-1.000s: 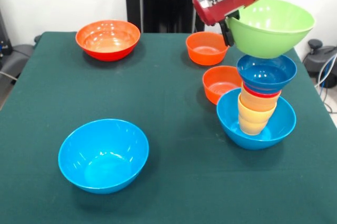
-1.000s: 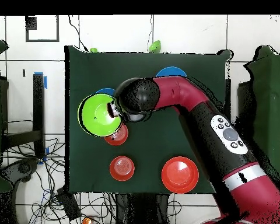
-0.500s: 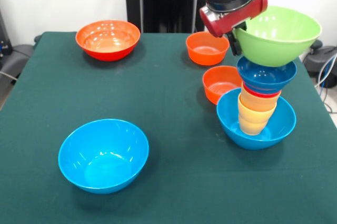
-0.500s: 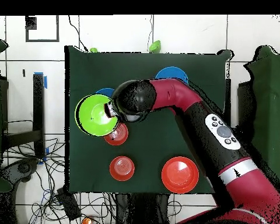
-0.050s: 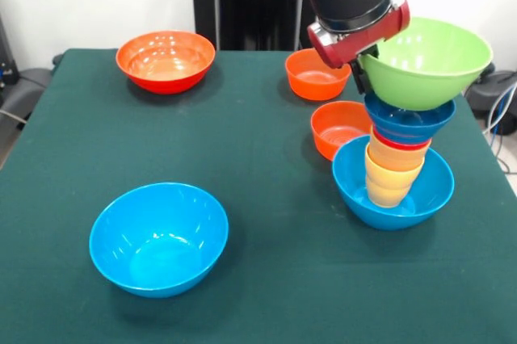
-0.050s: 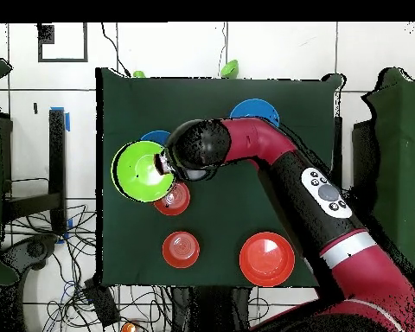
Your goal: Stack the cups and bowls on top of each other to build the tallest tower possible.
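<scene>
Lowered: green bowl (image 5: pixel 426 61) upright on tower (image 5: pixel 396 168), gripper (image 5: pixel 359 79) clamping rim.

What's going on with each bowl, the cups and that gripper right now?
Green bowl: held by its rim, atop the tower.
Dark blue bowl: nested on the cups.
Cups: stacked upright in the base bowl.
Other blue bowl: upright, empty.
Large orange bowl: upright, empty.
Gripper: shut on the rim.
</scene>
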Available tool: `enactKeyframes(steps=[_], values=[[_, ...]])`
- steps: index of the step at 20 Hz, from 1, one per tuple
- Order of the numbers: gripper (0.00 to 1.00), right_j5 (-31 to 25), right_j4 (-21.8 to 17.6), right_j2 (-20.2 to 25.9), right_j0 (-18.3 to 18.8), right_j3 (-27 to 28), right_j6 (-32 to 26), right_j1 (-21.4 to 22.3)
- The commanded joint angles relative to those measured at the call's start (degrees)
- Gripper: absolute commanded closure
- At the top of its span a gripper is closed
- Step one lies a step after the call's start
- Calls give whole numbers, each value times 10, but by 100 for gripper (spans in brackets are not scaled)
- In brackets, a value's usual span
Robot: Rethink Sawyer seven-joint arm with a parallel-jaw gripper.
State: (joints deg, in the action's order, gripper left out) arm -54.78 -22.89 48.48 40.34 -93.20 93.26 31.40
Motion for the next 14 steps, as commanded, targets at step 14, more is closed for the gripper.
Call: enactKeyframes(steps=[14], values=[[100,21,-56,-41,-15,47,-31,-17]])
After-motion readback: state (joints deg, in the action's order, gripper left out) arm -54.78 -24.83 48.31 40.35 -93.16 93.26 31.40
